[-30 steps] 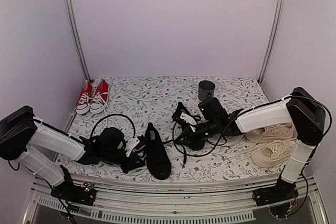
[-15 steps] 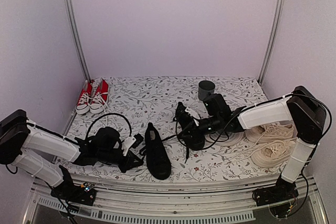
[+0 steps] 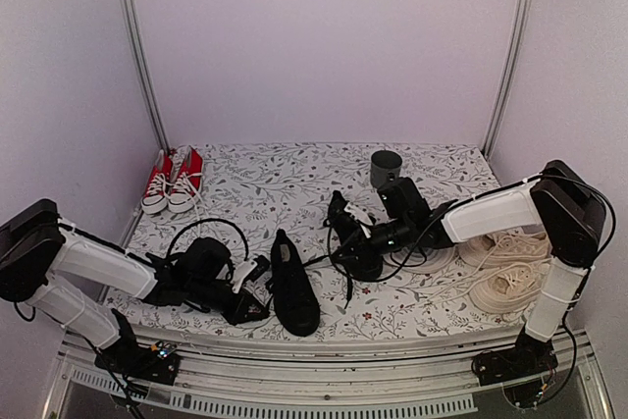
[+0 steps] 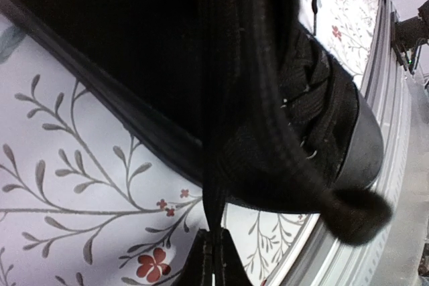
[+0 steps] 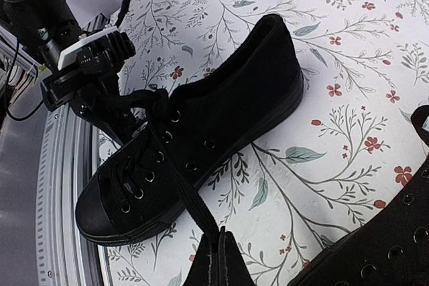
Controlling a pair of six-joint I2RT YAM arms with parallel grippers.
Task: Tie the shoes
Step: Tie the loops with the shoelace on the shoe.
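Observation:
One black shoe (image 3: pixel 293 287) lies toe toward the front edge between my arms. It also shows in the right wrist view (image 5: pixel 194 132) and fills the top of the left wrist view (image 4: pixel 268 85). My left gripper (image 3: pixel 257 272) is shut on one of its thin black laces (image 4: pixel 213 185), pinched at the fingertips (image 4: pixel 213 249). My right gripper (image 3: pixel 345 250) is shut on the other lace (image 5: pixel 194 205), which runs taut from the eyelets to the fingertips (image 5: pixel 218 249). The second black shoe (image 3: pixel 351 228) lies under the right gripper, its edge showing in the right wrist view (image 5: pixel 375 246).
Small red-and-white sneakers (image 3: pixel 172 181) stand at the back left. A grey cup (image 3: pixel 386 168) stands at the back middle. Cream sneakers (image 3: pixel 510 267) lie at the right. The metal front rail (image 3: pixel 324 355) runs just beyond the shoe's toe. Black cables loop beside both grippers.
My right gripper has drawn back to the right and slightly away with its lace. My left gripper shifted a little left and returned, still holding its lace.

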